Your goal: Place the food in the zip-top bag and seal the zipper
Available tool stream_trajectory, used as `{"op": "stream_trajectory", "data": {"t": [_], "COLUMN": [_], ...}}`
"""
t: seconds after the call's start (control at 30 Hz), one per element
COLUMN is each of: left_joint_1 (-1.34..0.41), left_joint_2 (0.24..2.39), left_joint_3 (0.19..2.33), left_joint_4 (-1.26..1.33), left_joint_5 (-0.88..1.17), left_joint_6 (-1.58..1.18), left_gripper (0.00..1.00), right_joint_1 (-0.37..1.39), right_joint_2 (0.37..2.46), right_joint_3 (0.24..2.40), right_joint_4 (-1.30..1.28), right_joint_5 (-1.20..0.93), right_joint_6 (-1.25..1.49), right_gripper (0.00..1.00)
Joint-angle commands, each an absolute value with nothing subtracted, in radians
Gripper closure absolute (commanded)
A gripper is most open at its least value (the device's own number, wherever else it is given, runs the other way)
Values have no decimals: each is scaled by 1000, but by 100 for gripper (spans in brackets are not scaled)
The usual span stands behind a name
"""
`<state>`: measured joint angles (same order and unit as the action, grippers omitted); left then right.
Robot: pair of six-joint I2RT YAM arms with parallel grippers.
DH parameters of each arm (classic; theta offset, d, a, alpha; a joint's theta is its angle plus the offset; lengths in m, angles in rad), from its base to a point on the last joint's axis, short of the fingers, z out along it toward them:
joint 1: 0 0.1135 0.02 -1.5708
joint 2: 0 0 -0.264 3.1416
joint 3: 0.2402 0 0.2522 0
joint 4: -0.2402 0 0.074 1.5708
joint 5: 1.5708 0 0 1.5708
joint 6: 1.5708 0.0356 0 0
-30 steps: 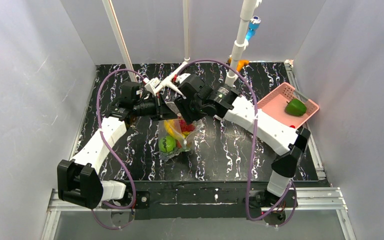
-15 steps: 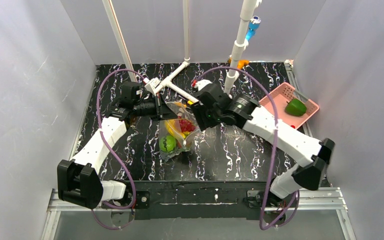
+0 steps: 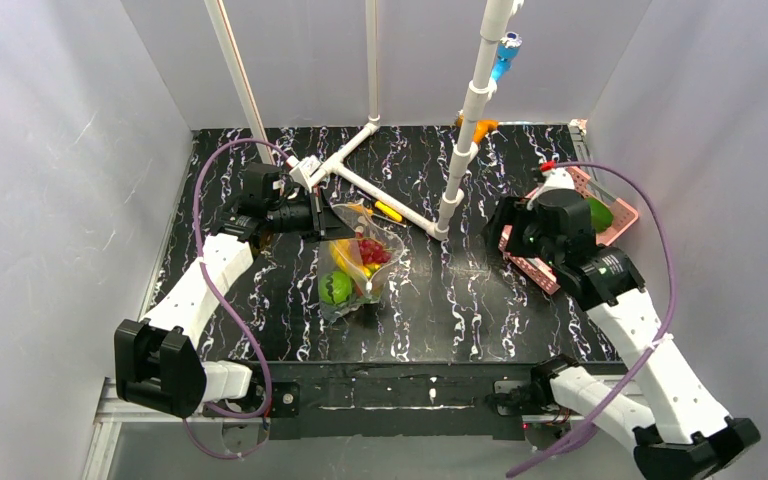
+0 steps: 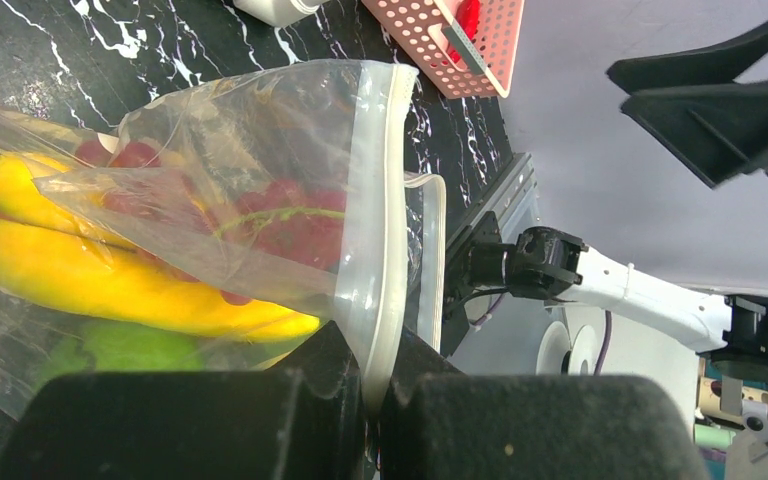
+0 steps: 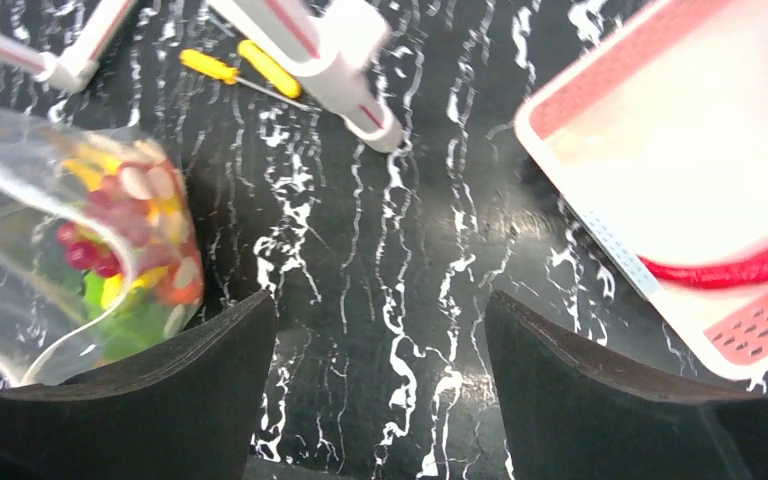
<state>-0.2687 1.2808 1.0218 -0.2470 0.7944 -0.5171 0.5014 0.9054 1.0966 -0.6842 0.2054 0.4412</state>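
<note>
The zip-top bag (image 3: pixel 362 268) hangs at the table's middle, its mouth edge pinched in my left gripper (image 3: pixel 326 219), which is shut on it. In the left wrist view the zipper (image 4: pixel 381 225) runs up from my shut left gripper (image 4: pixel 380 392); only one lip is gripped and the mouth gapes. Food shows through the plastic: yellow bananas (image 4: pixel 80 272), dark red grapes (image 4: pixel 282 214), a green piece (image 3: pixel 335 288). My right gripper (image 3: pixel 508 232) hovers right of the bag by the pink basket, open and empty (image 5: pixel 380 372). More food lies in the basket: a green pepper (image 3: pixel 599 212) and a red long pepper (image 5: pixel 745 270).
The pink basket (image 3: pixel 545 268) sits at the right edge, partly under my right arm. A white pipe frame (image 3: pixel 380 193) crosses the back of the table, with a post (image 3: pixel 455 180) right of the bag. Small yellow tools (image 5: pixel 245 66) lie beside the pipe.
My right arm has drawn back from the bag's mouth and swung right toward the basket, its jaws widening. The left gripper has kept its hold on the bag.
</note>
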Motion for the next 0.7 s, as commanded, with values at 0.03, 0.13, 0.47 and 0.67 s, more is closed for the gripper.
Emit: {"op": "stream_trajectory", "data": {"t": [0.03,0.13,0.47,0.67], "left_joint_1": [-273,-273,-278,-279], "left_joint_2": [1259,1256,1263,1251], "left_joint_3": [1026,1029,1028,1025], "left_joint_4": [-252,-255,-251,-242], "left_joint_5": [809,816,819,827], "left_joint_6": [-507,-505,-511,-518], "left_gripper": [100,100,100,100], "right_joint_1": [269,139,-109,-160], "right_joint_2": [900,930,1148,1348], "right_joint_3": [1000,974,1031,1154], "right_joint_4": [-607,-584,-547,-530], "right_joint_5": [65,63,169,293], "right_joint_6": [494,523,678,649], "right_gripper": [18,18,2,1]}}
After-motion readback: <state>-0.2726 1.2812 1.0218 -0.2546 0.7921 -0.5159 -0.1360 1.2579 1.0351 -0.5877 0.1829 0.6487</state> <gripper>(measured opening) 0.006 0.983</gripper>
